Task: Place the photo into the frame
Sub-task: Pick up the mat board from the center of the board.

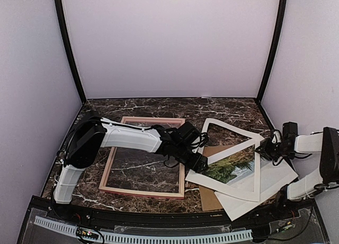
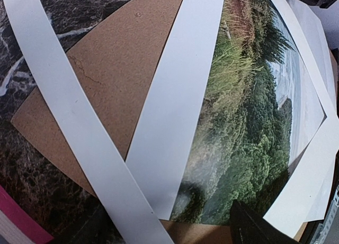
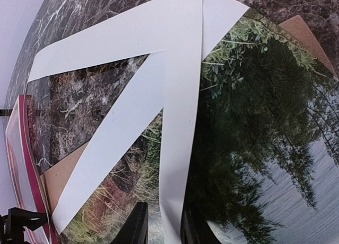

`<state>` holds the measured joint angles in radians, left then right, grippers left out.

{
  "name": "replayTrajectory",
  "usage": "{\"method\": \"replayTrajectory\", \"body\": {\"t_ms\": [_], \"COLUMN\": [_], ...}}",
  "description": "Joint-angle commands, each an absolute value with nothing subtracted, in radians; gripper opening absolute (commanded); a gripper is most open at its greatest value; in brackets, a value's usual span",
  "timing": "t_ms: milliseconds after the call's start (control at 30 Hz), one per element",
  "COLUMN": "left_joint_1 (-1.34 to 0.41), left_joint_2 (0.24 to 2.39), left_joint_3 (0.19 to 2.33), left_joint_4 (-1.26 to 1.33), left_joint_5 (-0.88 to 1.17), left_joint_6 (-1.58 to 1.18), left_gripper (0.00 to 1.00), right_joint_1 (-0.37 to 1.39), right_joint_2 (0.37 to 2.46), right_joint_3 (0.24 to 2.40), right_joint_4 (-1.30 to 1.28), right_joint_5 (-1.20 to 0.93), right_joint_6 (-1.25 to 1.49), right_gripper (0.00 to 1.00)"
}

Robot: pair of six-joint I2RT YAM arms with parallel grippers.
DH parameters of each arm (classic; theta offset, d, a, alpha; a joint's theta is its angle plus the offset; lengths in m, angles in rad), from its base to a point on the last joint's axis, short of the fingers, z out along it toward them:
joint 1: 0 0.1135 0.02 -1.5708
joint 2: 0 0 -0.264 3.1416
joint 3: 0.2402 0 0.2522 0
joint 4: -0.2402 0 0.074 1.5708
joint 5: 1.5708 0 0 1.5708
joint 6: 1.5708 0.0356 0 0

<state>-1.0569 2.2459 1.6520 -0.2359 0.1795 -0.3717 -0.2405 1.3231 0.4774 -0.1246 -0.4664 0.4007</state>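
frame lies flat on the desk, left of centre, window bare, marble showing through.

left arm reaches across the frame's right rail. left pincer hangs released, jaws wide and nothing between them, over the near-left corner of the pile. brown backing board lies at the bottom of that pile.

photo lies on the backing board, just right of the frame and apart from it. white mat board lies over it, so the grass, trees and pale water show through the mat's window. photo sits skewed to the frame's rails; its long axis seems to run near-left to far-right.

right pincer sits at the pile's right side, closing on a mat rail; in the wrist view the white strip runs between its fingers.

judgement: the photo must travel left. the left pincer is nearer both its corner and the frame, but the mat has to come off first.
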Motion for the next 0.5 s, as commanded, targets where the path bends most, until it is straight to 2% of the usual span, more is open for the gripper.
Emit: {"method": "replayTrajectory", "body": {"t_ms": [0,200,400,467], "left_joint_1": [-1.055,-1.056,-1.054,-1.052], "left_joint_2": [2.224,2.224,2.222,2.213], "left_joint_3": [1.62,1.622,1.638,1.648], "left_joint_4": [-0.286,-0.29,-0.306,-0.312], "left_joint_5": [0.189,0.188,0.187,0.192], "left_joint_6": [-0.385,-0.383,-0.376,-0.369], "left_gripper": [0.82,0.82,0.82,0.84], "right_joint_1": [-0.232,-0.232,-0.232,-0.232], "right_joint_2": [1.352,1.357,1.28,1.244], "right_joint_3": [0.485,0.491,0.549,0.587], "right_joint_4": [-0.064,-0.033,-0.112,-0.156], "right_joint_5": [-0.499,-0.542,-0.533,-0.53], "right_joint_6": [0.394,0.399,0.412,0.42], "right_gripper": [0.22,0.14,0.0,0.0]}}
